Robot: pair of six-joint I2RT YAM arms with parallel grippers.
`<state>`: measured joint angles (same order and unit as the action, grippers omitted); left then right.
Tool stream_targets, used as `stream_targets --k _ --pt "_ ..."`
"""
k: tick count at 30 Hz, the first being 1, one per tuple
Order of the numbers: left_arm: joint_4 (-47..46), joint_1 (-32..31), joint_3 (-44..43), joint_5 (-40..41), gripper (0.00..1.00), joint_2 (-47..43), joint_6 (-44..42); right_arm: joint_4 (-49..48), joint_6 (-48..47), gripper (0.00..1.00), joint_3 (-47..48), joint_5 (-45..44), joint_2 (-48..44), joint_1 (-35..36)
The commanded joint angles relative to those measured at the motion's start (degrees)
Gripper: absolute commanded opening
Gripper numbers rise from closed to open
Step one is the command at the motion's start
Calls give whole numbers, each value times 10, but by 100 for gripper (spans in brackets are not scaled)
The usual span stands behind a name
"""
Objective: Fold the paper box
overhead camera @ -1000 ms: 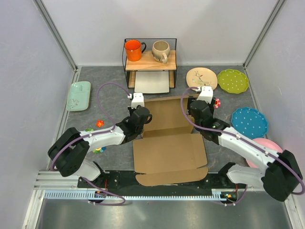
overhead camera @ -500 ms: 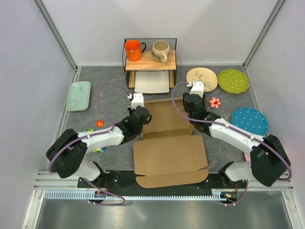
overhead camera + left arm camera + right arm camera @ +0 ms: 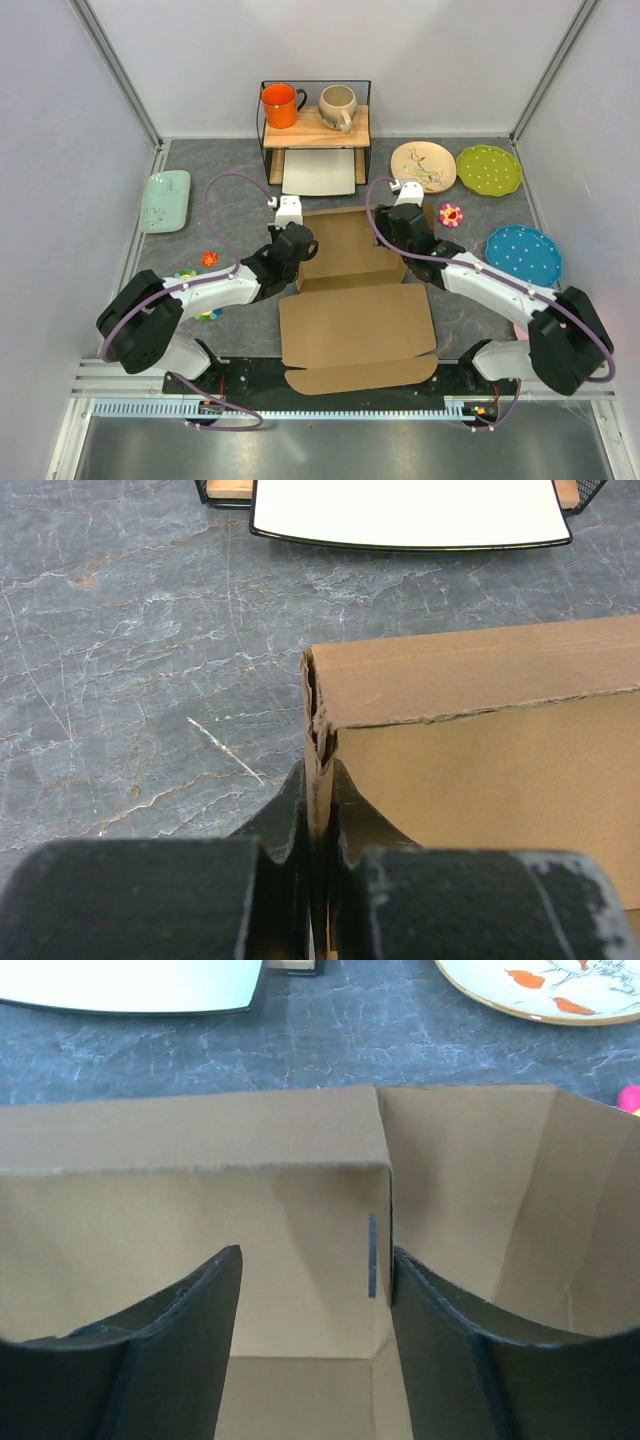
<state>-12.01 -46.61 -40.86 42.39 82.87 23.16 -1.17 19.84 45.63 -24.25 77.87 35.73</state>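
Swung inward over the last second: right gripper point(image 3: 398, 228), off the box's right flank and onto its far right corner, jaws narrower than before yet parted, clamping nothing. No change opposite: left gripper point(image 3: 318, 780) closed tight on the upright left wall of the paper box point(image 3: 355, 318), close to the far left corner.

Lying mid-table between both arms, long axis running from the bases toward the shelf point(image 3: 315, 128): far half raised into walls, near half flat. Far wall just short of the white tray point(image 3: 320, 172).

From the right wrist: fingers point(image 3: 175, 1345) inside the box, aimed at the far wall, with the seam between far wall and right wall straight ahead, closer to the right-hand finger. Slit point(image 3: 372, 1255) just beside that seam. Nearer arm for this corner: right. Probable next step, judged from the pose alone: pinching the two walls together there.
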Motion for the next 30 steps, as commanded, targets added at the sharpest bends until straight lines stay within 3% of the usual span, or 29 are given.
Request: stream_targets --k 1,3,8,13,21,24,25,28,30 --pt "39 -1 8 18 2 -3 1 53 20 73 -2 -6 -110 0" --pt "53 -1 5 21 2 -10 1 95 16 79 5 -49 -145 0" --pt "66 -1 13 21 2 -22 0 158 32 81 -9 -139 -201 -14" --pt "78 -1 17 12 2 -30 8 157 91 80 -51 -105 -176 -36" --pt "88 -1 24 -6 2 -43 8 89 100 76 -59 -70 -78 -71" --pt "89 -1 25 -6 2 -49 5 81 96 67 -55 -43 -52 -93" --pt "89 -1 25 -6 2 -51 4 77 97 57 -56 -34 -51 -96" --pt "87 -1 30 -4 2 -52 3 52 93 39 -77 -8 -71 -99" --pt "69 -1 34 -3 2 -54 1 42 92 34 -90 6 -96 -100"
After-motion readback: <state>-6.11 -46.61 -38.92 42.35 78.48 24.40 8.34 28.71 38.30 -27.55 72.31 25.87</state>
